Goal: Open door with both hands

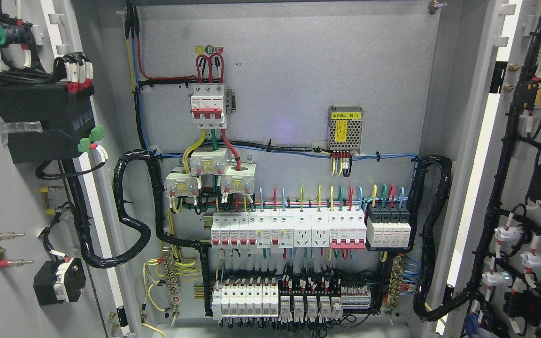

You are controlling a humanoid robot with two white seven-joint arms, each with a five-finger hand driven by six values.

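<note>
Left door (12, 197): swung wide open at the picture's left, its inner face turned to the camera; it carries a black box (45, 119) with red and white wire ends on top, green plugs (91, 139) beside it, and a smaller black block (59, 280) lower down.
Right door (533, 188): also swung open, at the picture's right, with black cable runs and white lamp backs (507, 233) along its inner face.
Cabinet back panel (298, 70): grey, fully in view between the two doors.
Main breaker (208, 105): white with a red bar, upper left of the panel, red looped wires above it.
Power supply (344, 129): small perforated metal box with a yellow label, right of the breaker.
Breaker row (289, 230): white units side by side across the middle, coloured wires rising from them.
Lower row (294, 298): white blocks and relays near the bottom.
Cable bundles (132, 211): thick black wrapped looms curving down both sides of the panel.
Robot hands: neither shows in the picture, so the state of the fingers cannot be told.
</note>
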